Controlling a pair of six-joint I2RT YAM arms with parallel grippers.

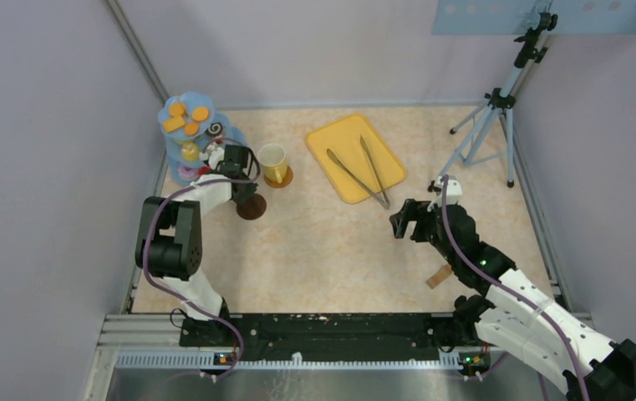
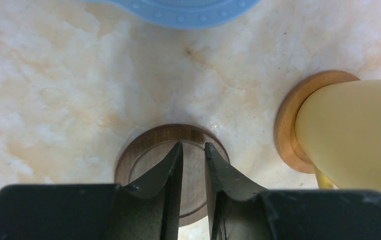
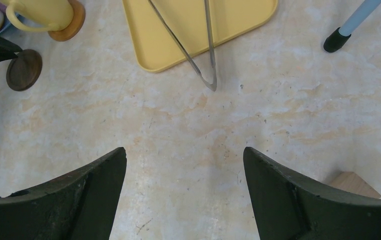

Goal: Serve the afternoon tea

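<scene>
Left gripper (image 2: 194, 146), jaws almost together over the dark coaster (image 2: 143, 150), could nudge the yellow mug (image 2: 353, 135) beside it (right gripper (image 3: 184, 152) gapes idle)

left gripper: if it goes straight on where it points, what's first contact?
The dark coaster: the left gripper points down at its middle. It looks just above it, but height is unclear.

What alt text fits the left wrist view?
The left gripper, fingers nearly together, is poised over a dark brown coaster on the marbled table. A yellow mug on a lighter coaster stands right; a blue stand's rim shows at top.
</scene>
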